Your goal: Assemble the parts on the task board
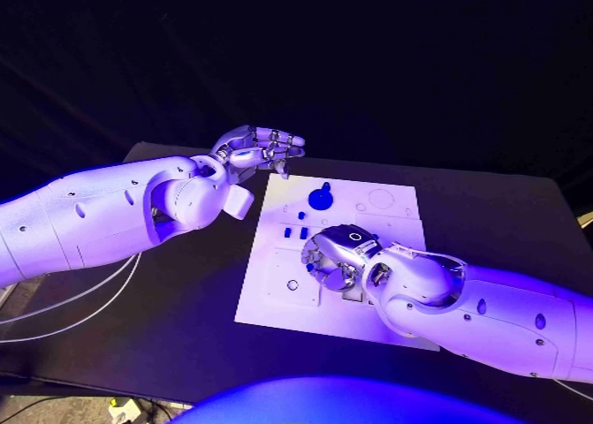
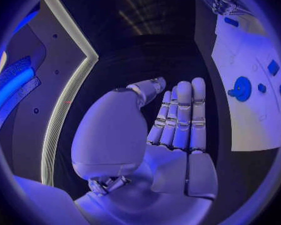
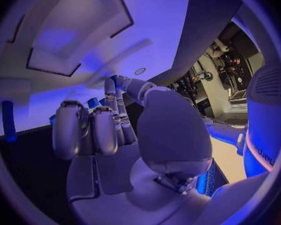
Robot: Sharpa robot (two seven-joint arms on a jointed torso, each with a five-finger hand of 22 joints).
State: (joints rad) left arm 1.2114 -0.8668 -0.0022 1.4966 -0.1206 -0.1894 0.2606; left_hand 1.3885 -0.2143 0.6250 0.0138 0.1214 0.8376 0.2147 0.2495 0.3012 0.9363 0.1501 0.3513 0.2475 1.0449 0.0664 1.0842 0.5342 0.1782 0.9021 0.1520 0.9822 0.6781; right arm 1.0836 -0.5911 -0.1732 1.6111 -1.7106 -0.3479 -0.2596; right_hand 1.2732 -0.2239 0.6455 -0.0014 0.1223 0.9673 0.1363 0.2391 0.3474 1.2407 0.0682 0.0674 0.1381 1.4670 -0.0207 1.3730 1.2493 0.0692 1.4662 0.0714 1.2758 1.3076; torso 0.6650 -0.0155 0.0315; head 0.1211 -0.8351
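Board (image 1: 277, 291) lies mid-table with a round blue part (image 1: 321, 198) near its far edge and small parts (image 1: 296, 233) just beyond the right hand (image 1: 337, 262), which hovers nearest, grasp unclear; left hand (image 1: 255, 148), off the far-left corner, holds nothing visible.

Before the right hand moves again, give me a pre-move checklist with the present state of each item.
1. Task board flat on the table: ok.
2. Left hand off the board, past its far left corner, fingers straight in the left wrist view, holding nothing: ok.
3. Right hand over the board's middle: ok.
4. Right hand holding a part: cannot tell.
5. Round blue part on the board's far end, untouched: ok.
6. Small blue parts beside the right hand: ok.
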